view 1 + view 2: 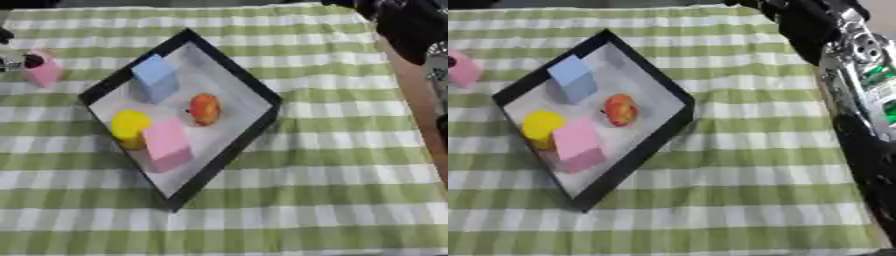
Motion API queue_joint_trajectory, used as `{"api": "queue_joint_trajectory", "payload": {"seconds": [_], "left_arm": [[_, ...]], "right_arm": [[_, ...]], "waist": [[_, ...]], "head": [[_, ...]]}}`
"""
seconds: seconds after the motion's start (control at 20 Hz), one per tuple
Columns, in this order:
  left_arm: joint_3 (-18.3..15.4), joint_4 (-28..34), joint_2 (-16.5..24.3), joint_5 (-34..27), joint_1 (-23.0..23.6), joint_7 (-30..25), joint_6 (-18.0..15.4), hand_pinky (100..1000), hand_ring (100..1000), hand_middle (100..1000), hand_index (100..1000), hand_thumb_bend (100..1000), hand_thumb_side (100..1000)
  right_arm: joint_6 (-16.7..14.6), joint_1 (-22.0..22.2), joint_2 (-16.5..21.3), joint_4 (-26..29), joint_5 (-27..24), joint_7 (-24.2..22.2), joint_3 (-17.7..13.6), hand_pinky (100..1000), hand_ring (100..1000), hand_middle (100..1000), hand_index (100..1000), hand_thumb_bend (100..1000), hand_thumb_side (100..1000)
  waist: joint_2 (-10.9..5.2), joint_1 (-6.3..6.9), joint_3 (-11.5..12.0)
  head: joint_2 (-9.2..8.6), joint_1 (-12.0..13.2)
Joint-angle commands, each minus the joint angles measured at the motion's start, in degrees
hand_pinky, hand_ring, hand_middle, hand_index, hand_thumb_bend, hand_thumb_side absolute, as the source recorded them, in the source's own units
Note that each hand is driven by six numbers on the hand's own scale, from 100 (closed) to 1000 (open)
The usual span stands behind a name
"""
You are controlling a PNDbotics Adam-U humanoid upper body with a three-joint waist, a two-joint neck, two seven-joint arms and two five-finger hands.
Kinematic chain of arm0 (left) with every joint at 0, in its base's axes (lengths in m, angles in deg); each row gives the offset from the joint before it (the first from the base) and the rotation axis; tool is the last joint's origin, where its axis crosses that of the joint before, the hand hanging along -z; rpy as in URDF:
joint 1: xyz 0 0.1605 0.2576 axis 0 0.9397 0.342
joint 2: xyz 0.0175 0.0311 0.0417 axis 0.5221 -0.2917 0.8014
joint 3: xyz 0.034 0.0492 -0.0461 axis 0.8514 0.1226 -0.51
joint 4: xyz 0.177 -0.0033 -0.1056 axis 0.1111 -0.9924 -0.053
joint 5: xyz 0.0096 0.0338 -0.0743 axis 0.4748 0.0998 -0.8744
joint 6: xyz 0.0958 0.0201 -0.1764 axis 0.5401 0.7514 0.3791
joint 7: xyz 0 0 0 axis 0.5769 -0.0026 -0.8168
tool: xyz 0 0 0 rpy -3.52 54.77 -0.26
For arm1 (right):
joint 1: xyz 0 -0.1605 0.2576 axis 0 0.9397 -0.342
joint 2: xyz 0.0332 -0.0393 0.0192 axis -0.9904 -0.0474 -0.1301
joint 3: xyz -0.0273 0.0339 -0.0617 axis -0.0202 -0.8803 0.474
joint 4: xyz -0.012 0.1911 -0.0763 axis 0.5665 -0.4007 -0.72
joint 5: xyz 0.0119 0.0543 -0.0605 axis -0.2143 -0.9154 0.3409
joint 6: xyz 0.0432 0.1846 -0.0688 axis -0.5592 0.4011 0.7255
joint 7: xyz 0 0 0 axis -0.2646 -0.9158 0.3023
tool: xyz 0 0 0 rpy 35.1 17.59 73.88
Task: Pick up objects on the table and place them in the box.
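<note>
Black-walled shallow box (248, 131) with a pale floor sits askew on the green-and-white checked cloth (332, 180). Inside: light blue block (157, 77), red-orange apple-like fruit (205, 109), yellow cylinder (129, 128), pink block (166, 144) touching the cylinder. Second pink block (44, 69) is outside, near the cloth's left edge, with left hand (17, 61) on it; fingers unreadable. Right arm (842, 55) runs along the right edge, hand visible at the top right.

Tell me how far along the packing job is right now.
Done: the blue block, yellow piece, pink block and red-orange fruit lie inside the box. In hand: the left hand touches a pink object outside the box. Left: getting that one in.
</note>
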Motion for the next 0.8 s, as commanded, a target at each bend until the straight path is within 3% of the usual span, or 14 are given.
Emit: {"api": "queue_joint_trajectory", "payload": {"seconds": [0.05, 0.8], "left_arm": [[-0.55, -0.60, 0.72, 3.14, -1.61, 1.92, 1.75, 849, 800, 764, 834, 682, 586], [-1.36, -3.06, 0.13, 2.01, -1.63, 2.63, 2.95, 816, 745, 699, 780, 573, 565]], "right_arm": [[-0.06, -0.90, 1.61, 0.58, 0.58, -0.44, -0.13, 963, 752, 662, 760, 100, 599], [-0.02, -0.93, 1.61, 0.26, 1.19, -0.91, -0.01, 964, 752, 662, 760, 100, 608]], "waist": [[0.20, -0.47, -0.09], [0.67, -0.41, -0.18]], "head": [[-0.14, 0.29], [-0.14, 0.29]]}}
